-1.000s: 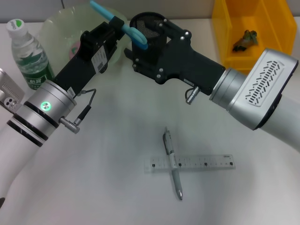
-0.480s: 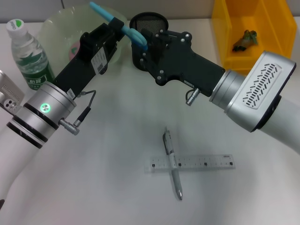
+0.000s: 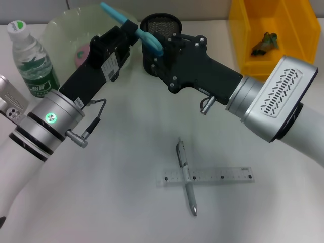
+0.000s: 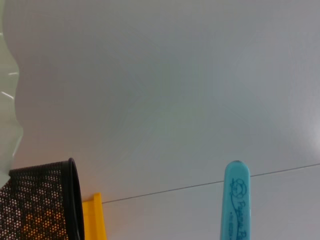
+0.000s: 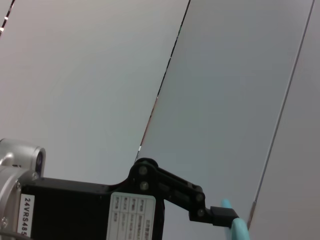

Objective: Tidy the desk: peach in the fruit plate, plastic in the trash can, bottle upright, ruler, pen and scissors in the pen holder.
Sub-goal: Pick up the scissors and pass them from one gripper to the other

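Scissors [image 3: 132, 28] clamped in left gripper [image 3: 126, 26], beside pen holder [image 3: 158, 25].

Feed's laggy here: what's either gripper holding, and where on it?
The left gripper pinches the blue scissors mid-length, beside the pen holder. The right gripper is closing on one end of them.

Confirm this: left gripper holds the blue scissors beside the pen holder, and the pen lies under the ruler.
One error: in the head view the pen lies across the top of the ruler, not under it. The left gripper does hold the blue scissors beside the pen holder.
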Tool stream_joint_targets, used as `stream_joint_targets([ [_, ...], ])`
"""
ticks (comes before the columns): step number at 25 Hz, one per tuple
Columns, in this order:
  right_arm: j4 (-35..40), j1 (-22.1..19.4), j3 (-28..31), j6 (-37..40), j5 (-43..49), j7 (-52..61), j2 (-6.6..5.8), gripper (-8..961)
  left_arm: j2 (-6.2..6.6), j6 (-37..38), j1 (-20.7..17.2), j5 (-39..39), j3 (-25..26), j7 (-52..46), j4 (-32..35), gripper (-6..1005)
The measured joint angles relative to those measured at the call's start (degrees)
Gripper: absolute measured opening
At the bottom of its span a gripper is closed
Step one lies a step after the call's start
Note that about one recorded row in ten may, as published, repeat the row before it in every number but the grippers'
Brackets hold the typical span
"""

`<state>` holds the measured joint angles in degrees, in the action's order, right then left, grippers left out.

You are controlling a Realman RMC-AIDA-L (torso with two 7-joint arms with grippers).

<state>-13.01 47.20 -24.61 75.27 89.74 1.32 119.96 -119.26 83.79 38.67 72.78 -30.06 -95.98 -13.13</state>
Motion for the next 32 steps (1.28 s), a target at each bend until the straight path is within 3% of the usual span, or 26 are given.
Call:
stream_joint_targets([
  [12,-0.43,-0.01,0.93,0.17,0.00,-0.01,0.00,237,0.00,0.16,-0.12,0.00,0.00,0.19,-0.06,357],
  [18,-0.43,-0.01,0.92,0.37,-0.03,0.00,0.00,80,0.00,0.17,0.06,-0.07,-0.15,0.28,0.07,361],
  [32,-0.43,-0.23,1.60,0.53,0.00,0.23,0.01,79,0.00,1.23,-0.04,0.01,0.13,3.08,0.50,371],
])
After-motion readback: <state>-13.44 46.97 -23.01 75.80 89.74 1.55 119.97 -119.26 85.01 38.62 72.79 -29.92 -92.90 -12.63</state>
